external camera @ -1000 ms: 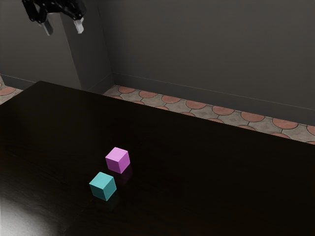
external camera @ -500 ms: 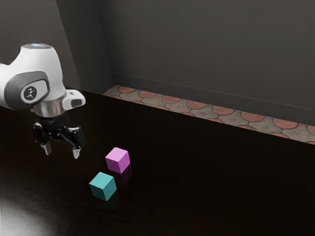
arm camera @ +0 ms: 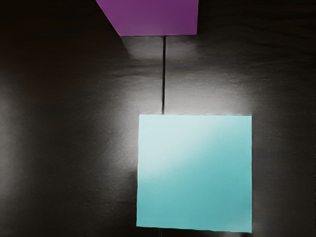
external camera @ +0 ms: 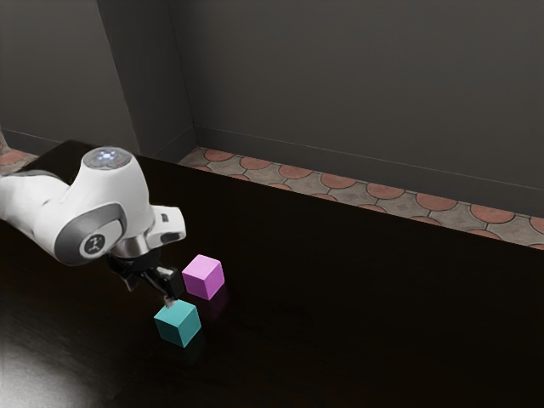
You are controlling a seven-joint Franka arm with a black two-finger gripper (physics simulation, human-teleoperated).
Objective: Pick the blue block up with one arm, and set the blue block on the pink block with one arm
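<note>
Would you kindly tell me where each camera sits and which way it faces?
Exterior view: beside the table, raised, looking down across it toward the wall; the white arm and gripper show, over the blue block by the pink block.
Wrist view: rides above the gripper, facing straight down at the table, blue block beneath.
Shared: both blocks and the table.

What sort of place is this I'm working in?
Seemingly a bare simulated indoor room: a dark glossy table, plain grey walls and a terracotta tiled floor beyond the table's far edge.
</note>
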